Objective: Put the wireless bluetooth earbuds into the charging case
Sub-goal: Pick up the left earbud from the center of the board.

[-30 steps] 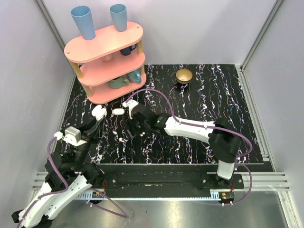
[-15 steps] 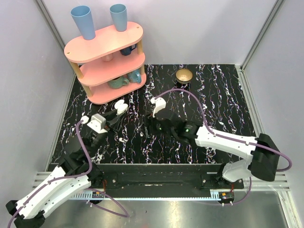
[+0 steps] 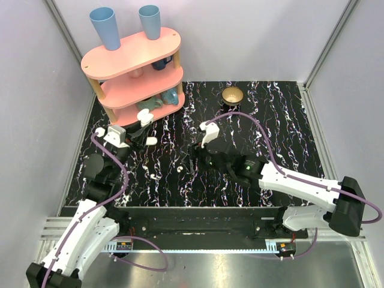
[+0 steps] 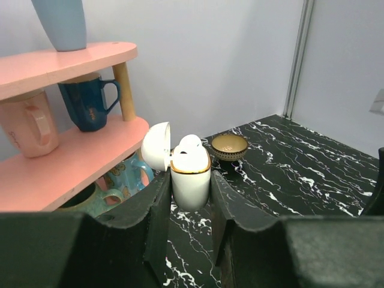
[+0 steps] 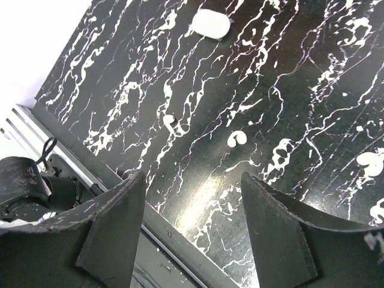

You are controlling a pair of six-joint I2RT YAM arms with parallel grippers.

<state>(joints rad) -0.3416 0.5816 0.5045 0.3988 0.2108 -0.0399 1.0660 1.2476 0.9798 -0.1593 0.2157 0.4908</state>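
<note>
The white charging case [image 4: 191, 180] stands upright with its lid [image 4: 155, 147] flipped open to the left, and my left gripper [image 4: 189, 187] is shut on its body. A rounded white earbud [image 4: 191, 144] pokes out of its top. In the top view the left gripper [image 3: 143, 122] holds the case just in front of the pink shelf. My right gripper [image 5: 193, 207] is open with nothing between its fingers, low over the marbled table at the middle [image 3: 193, 159]. A white oval piece [image 5: 210, 24] [image 3: 151, 141] lies on the table; I cannot tell what it is. A tiny white bit [image 3: 155, 176] lies nearer the front.
A pink three-tier shelf [image 3: 135, 60] with mugs and two blue cups stands at the back left, close behind the case. A small gold bowl [image 3: 232, 95] [image 4: 230, 146] sits at the back. The metal rail [image 5: 90, 180] runs along the table's near edge.
The left arm has carried the case back and up toward the shelf. The right arm has pulled away from the case to the right and stays open.
</note>
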